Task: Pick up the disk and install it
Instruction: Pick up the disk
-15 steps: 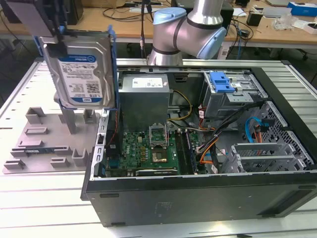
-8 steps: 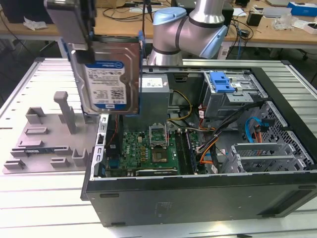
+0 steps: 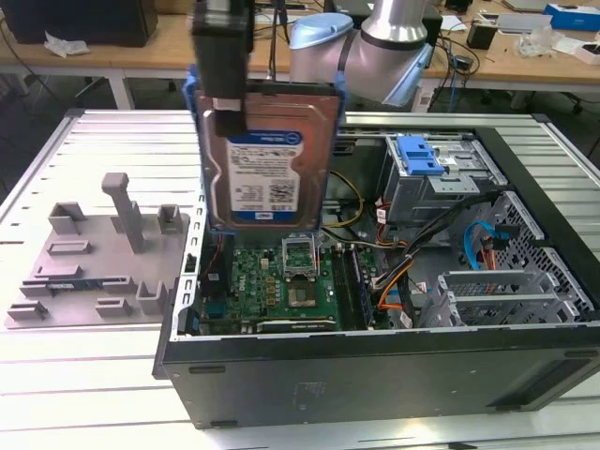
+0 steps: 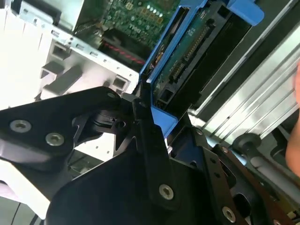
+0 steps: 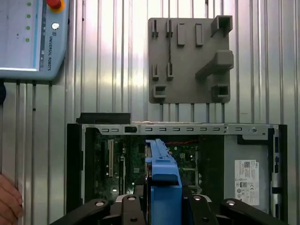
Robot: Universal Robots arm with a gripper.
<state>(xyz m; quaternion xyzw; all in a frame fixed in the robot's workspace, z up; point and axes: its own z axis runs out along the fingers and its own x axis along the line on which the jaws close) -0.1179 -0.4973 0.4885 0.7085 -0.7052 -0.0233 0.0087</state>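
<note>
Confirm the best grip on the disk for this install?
Grip the upper short end, coming from above, as the tool has it: fingers pinch the two flat faces. The disk hangs upright over the open case, so this grip likely leaves the blue frame along its long sides free.

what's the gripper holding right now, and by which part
The disk, a flat silver hard drive in a blue plastic frame, hangs clamped at its upper end in the black gripper.
</note>
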